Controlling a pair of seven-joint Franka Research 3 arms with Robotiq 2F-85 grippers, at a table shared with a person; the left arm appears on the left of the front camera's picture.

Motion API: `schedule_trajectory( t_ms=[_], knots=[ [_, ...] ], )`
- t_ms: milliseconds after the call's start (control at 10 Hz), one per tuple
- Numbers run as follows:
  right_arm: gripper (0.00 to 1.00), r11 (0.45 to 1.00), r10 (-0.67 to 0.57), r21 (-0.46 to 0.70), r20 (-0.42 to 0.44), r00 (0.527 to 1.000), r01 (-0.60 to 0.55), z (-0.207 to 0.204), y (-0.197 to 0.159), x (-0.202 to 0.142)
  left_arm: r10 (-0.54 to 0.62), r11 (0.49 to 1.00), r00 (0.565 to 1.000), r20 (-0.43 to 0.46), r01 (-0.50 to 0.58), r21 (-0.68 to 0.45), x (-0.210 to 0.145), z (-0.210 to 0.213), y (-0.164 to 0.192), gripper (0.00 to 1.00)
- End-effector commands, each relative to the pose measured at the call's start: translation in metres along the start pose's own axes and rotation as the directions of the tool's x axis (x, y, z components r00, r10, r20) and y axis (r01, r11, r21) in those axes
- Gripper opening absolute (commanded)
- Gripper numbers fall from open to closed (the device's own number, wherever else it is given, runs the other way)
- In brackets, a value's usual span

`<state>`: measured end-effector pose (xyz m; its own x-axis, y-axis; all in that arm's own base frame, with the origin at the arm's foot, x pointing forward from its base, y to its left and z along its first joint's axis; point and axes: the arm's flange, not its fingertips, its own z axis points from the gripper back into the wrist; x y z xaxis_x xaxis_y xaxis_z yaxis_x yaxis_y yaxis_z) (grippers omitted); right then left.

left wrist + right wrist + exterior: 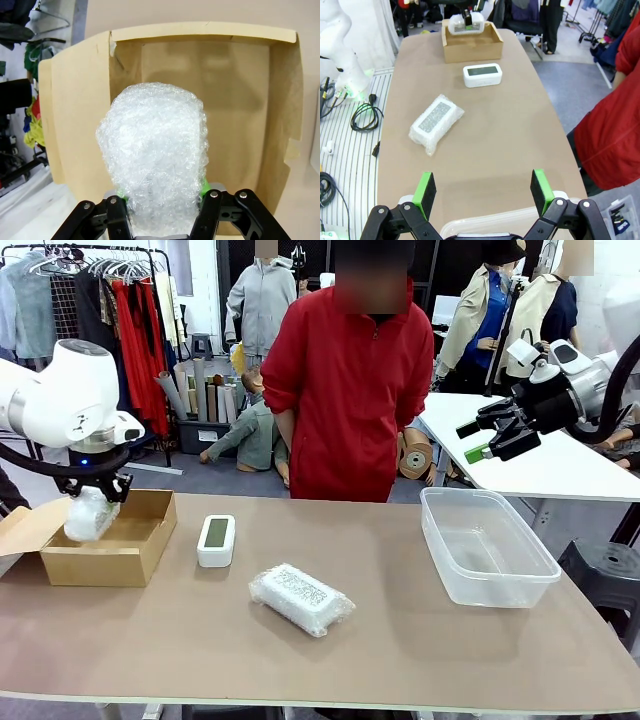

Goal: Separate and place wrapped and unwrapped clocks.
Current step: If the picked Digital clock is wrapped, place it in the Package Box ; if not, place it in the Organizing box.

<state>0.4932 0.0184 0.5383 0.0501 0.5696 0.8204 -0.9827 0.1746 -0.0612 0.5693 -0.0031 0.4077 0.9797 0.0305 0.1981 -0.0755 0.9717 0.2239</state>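
Left end effector (162,192) is holding a bubble-wrapped clock (155,150) over the cardboard box (120,558), likely sorting wrapped ones there. Right end effector (483,182) is hanging wide open, far from the box.

So the wrapped clock at the box (90,515) is cloudy white bubble wrap. The wrapped clock on the table (300,600) is the same milky wrap, with a speckled grey patch showing through. The bare clock (216,540) is white, greenish-grey screen. The box (110,565) is tan cardboard, table (400,660) flat brown, tub (495,587) clear. The right gripper (470,440) is black with bright green pads (426,192). The person's jacket (350,390) is plain red.
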Motion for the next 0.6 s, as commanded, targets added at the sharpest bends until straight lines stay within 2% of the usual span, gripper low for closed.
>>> schedule_trajectory(
  t_ms=[0, 500],
  knots=[
    [1.0, 1.0, 0.003, 0.001, 0.0, 1.0, -0.003, 0.0, 0.001, 0.001, -0.01, 1.0, 0.999, 0.039, 0.01, 0.012, -0.003, -0.01, 0.003, 0.0],
    [1.0, 1.0, 0.003, 0.001, 0.0, 1.0, -0.003, 0.0, 0.001, 0.001, -0.026, 0.999, 1.0, 0.018, 0.025, 0.04, -0.007, -0.036, 0.005, 0.0]
  ],
)
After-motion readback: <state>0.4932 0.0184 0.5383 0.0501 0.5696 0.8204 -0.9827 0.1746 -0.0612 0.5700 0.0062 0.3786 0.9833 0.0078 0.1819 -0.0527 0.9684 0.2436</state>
